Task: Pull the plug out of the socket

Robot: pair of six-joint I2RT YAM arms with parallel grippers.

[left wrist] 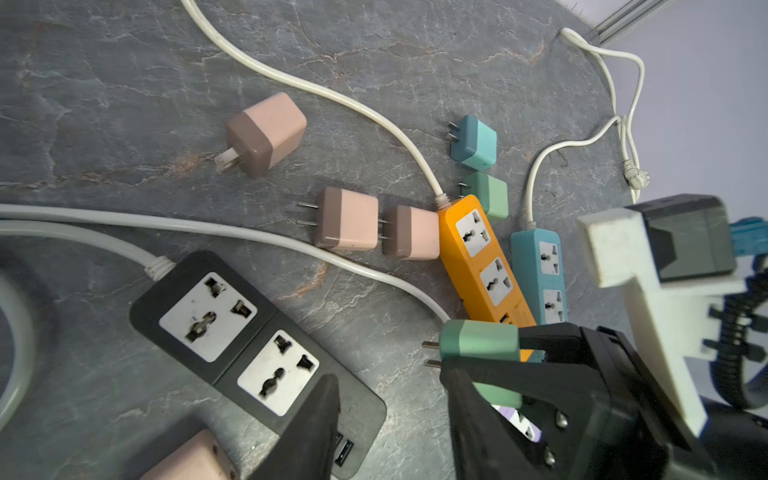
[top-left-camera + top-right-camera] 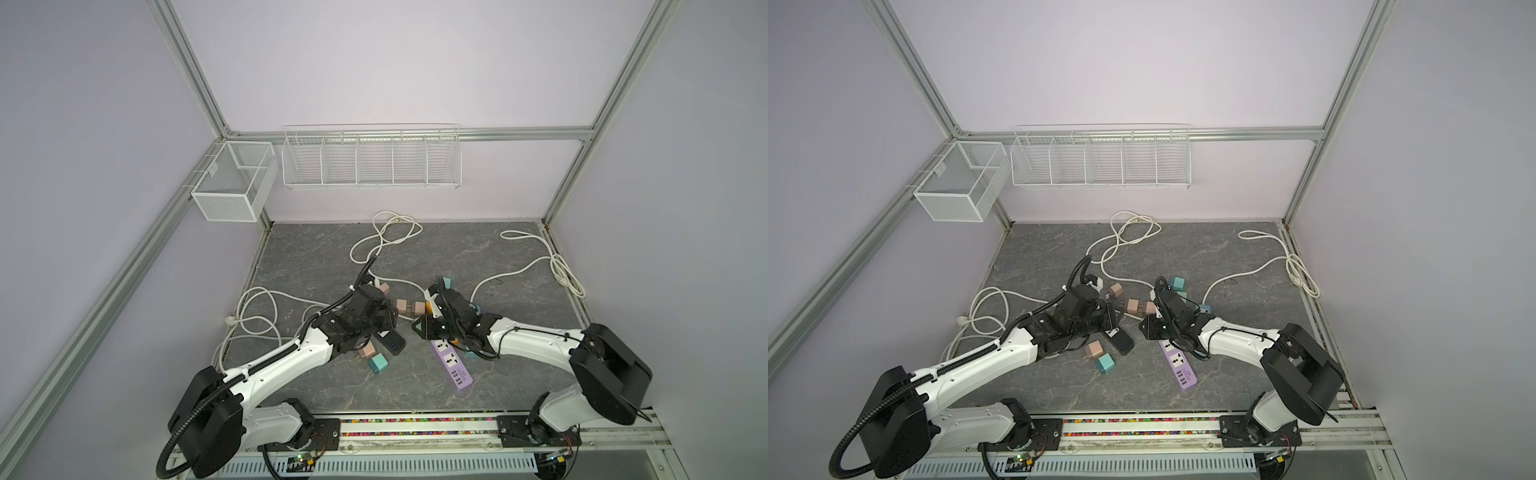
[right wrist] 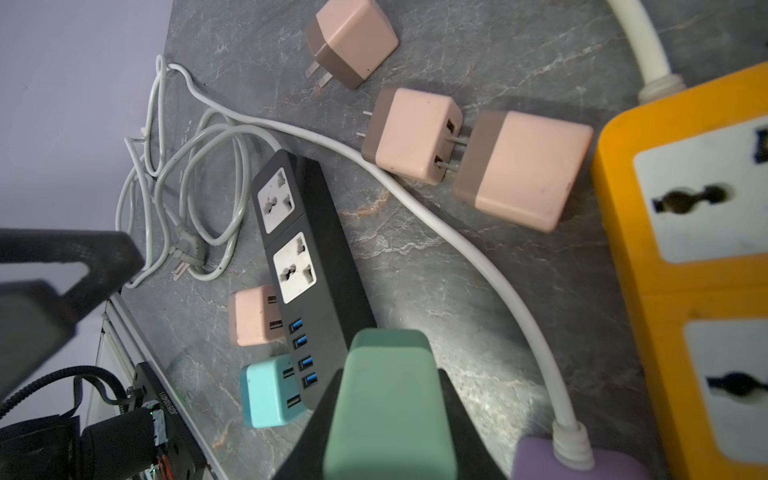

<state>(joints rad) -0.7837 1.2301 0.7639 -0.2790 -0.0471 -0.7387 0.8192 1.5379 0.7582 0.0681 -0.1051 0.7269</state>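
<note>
Beside purple strip, right end effector clamped on two-tone green plug, prongs bare; left end effector unclear

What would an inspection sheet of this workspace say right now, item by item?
Surface: grey marbled tabletop.
Job's things: green plug, prongs free, by the purple strip; orange strip, blue strip, black strip nearby.
Clutter: pink plugs and teal plugs lying loose.
Grippers: right gripper shut on the green plug; left gripper over black strip, nothing seen held.
Cables: white cords looped across the table.
Surroundings: wire rack and mesh basket on walls.
</note>
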